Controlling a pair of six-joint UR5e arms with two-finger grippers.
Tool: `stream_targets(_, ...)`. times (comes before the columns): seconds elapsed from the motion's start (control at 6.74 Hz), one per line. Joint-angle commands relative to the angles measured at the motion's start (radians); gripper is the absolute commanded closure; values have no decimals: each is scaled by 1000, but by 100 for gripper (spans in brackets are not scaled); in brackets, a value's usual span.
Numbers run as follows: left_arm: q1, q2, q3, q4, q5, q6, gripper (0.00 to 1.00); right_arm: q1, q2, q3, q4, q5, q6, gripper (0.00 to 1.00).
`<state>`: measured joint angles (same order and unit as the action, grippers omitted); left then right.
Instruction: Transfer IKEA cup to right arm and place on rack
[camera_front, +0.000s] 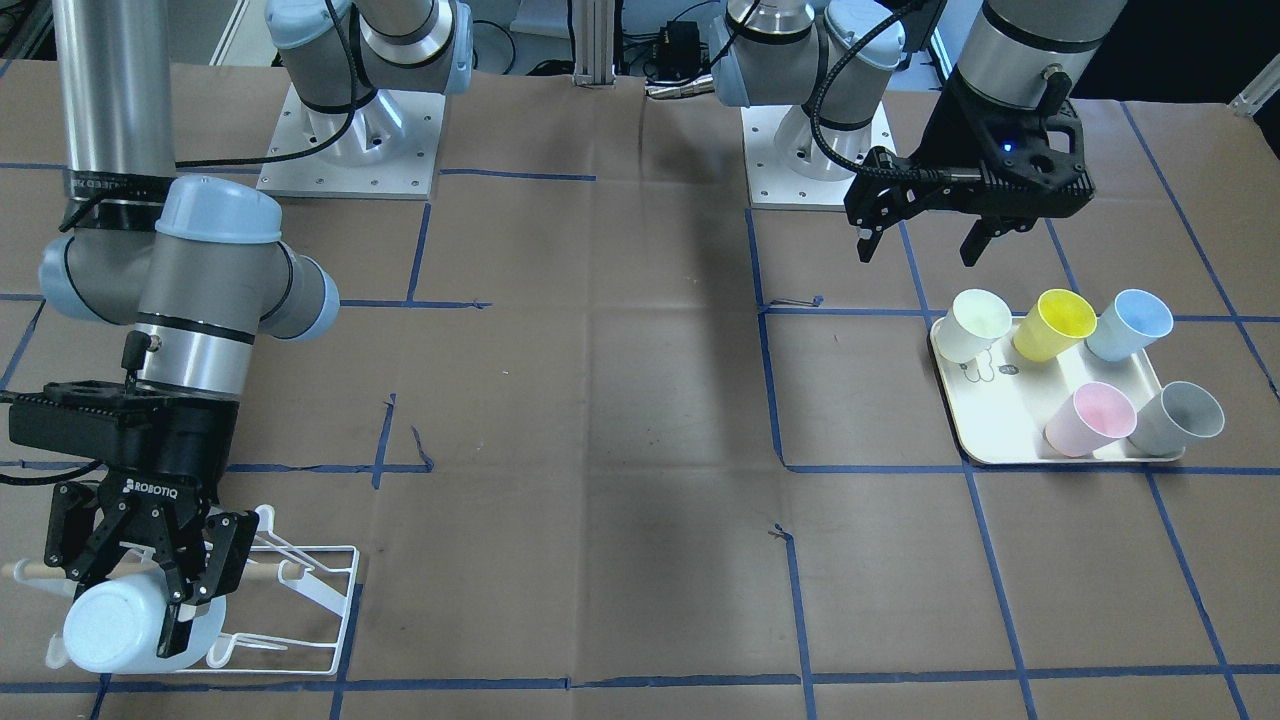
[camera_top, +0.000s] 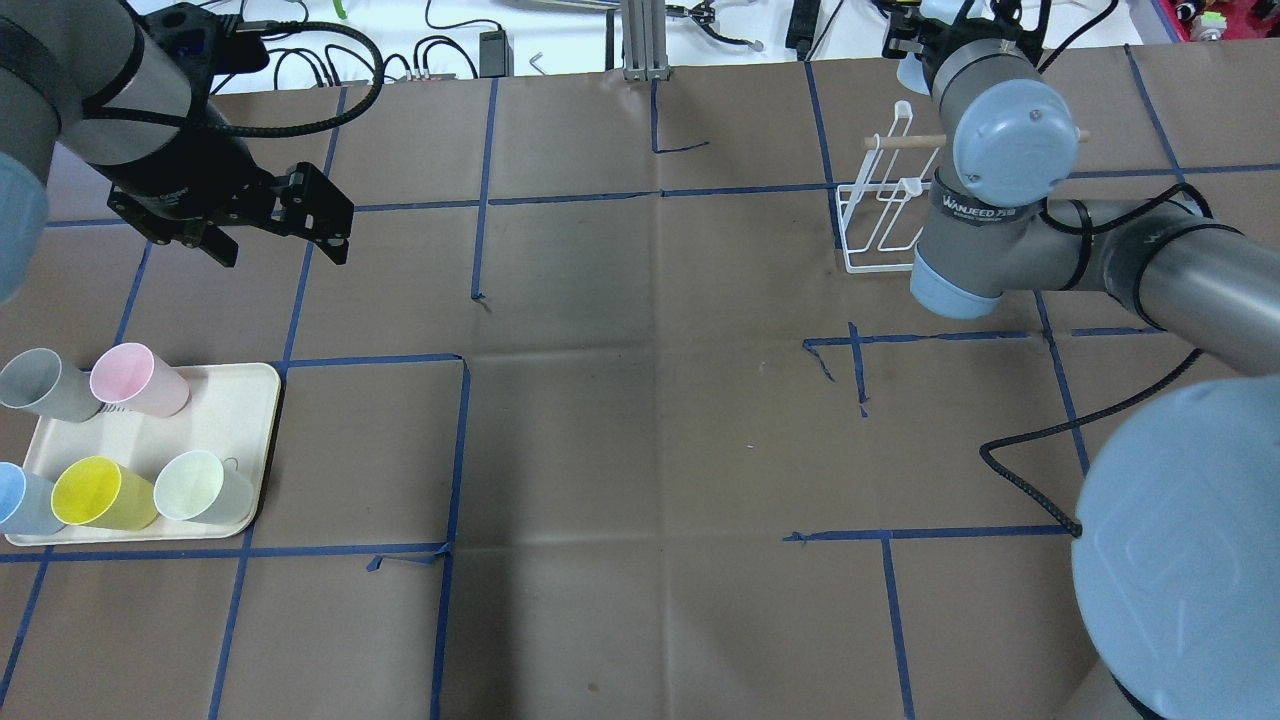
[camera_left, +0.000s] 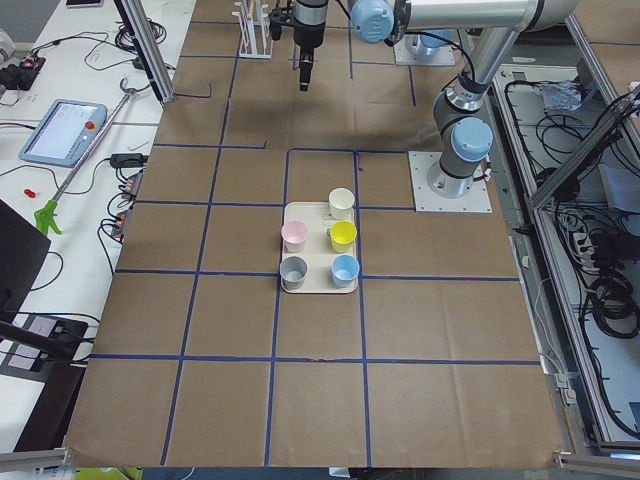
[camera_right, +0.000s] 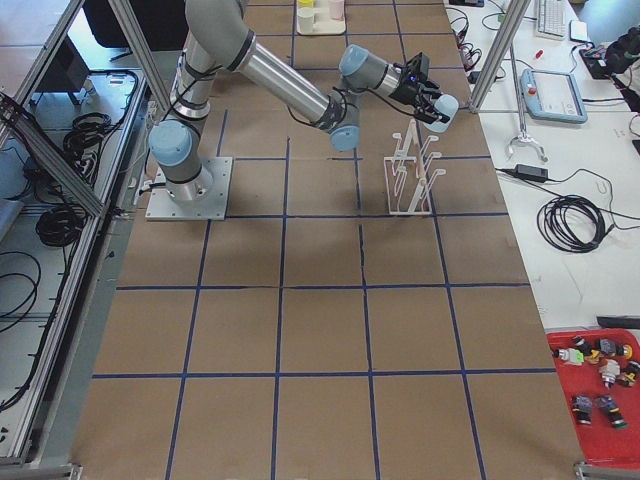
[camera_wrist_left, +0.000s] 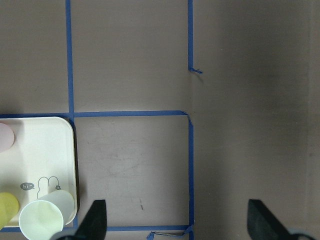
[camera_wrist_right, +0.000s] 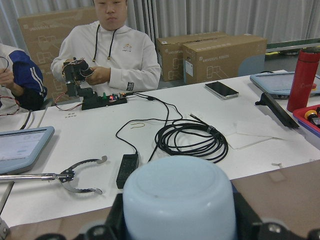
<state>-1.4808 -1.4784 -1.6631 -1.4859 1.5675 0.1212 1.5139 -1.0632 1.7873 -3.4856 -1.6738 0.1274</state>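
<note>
The right gripper (camera_front: 150, 590) is clamped on the pale blue IKEA cup (camera_front: 115, 625), one finger on either side of its wall, and holds it tilted over the rack (camera_front: 320, 590) at the end where the wooden dowel (camera_front: 268, 572) crosses, base turned outward toward the operators' side. The main danger, as I judge it, is a missed peg: if the mouth comes down off-centre the rim could catch a paddle tip or the dowel, and the light wire rack could skid or tip. Letting go before the cup is seated could drop it beside the rack. The smooth, tapered wall might also slip between the fingers. The cup's mouth and the pegs under it are covered by the gripper and the cup itself, so I cannot tell which peg is aimed at or whether the cup touches the rack. From overhead the right arm's wrist hides both; the right wrist view shows only the cup's base. Well apart from the rack, across the table, the left gripper (camera_front: 915, 245) hangs wide and empty near the tray (camera_front: 1000, 440) of other cups.
</note>
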Motion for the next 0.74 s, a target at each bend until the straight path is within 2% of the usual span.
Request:
stream_targets(0.0, 7, 27, -22, -16, 6, 18, 1, 2, 78, -42, -88, -10, -11, 91)
stream_targets(0.15, 17, 27, -27, -17, 25, 38, 2, 3, 92, -36, -90, -14, -9, 91)
stream_targets(0.3, 48, 27, -29, -19, 93, 53, 2, 3, 98, -28, -92, -14, -8, 91)
stream_targets(0.59, 172, 46, -71, -20, 98, 206, 2, 8, 89, 29, -92, -14, -3, 91)
